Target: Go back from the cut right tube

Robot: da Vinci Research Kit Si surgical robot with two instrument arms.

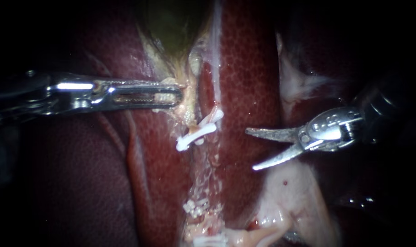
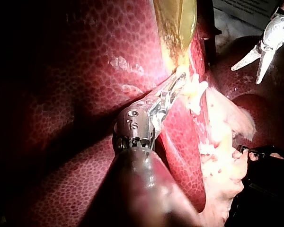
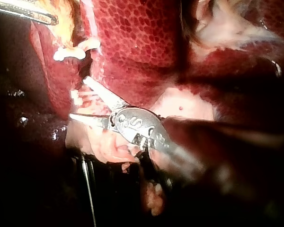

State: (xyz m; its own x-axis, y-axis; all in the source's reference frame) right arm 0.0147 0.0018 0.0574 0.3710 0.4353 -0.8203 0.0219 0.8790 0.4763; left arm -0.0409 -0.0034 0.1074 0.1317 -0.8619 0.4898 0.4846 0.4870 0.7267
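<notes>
The tube point(image 1: 202, 176) runs up and down the endoscope view in a groove of the liver point(image 1: 249, 77). It carries white clips point(image 1: 196, 133) on its upper part and lower clips point(image 1: 195, 208) further down. It lies just ahead of my right instrument point(image 1: 251, 150), crosswise to the shaft's line, near the tips but not touching them. That claw is two blades standing apart with nothing between them. I judge the way back is straight along the shaft, away from the clips. My left instrument point(image 1: 178, 96) sits higher, its claw clamped on pale tissue point(image 1: 186, 98) under the gallbladder point(image 1: 171, 27). I cannot make out the cut ends among the glistening shreds, nor which tube is the right one.
</notes>
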